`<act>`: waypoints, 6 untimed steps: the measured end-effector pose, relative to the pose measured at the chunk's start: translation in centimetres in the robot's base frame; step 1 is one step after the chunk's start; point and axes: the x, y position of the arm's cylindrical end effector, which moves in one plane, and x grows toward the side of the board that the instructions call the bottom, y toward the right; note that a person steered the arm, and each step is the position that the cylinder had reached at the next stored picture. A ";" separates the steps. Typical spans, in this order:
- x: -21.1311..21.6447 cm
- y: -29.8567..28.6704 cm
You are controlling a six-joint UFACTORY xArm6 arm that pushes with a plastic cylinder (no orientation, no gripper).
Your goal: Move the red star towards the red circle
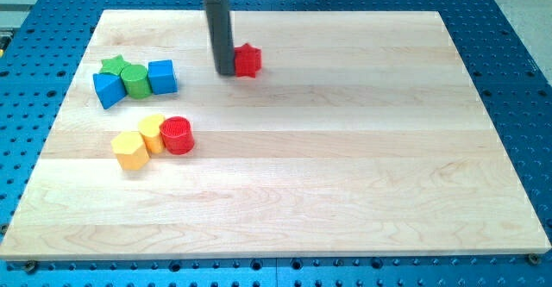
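Note:
The red star (248,59) lies near the view's top, a little left of centre. My tip (224,71) stands right against its left side, touching or nearly so. The red circle (178,135) lies lower and to the left, touching a yellow block (152,133). The star is well apart from the circle, up and to the right of it.
A second yellow block, a hexagon (129,150), sits left of the first. Further up at the left, a green star (113,65), a green cylinder (134,81), a blue cube (162,77) and a blue block (108,89) cluster together on the wooden board (345,166).

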 end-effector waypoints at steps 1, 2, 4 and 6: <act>-3.5 0.9; -2.9 3.1; 2.4 6.9; 6.4 11.9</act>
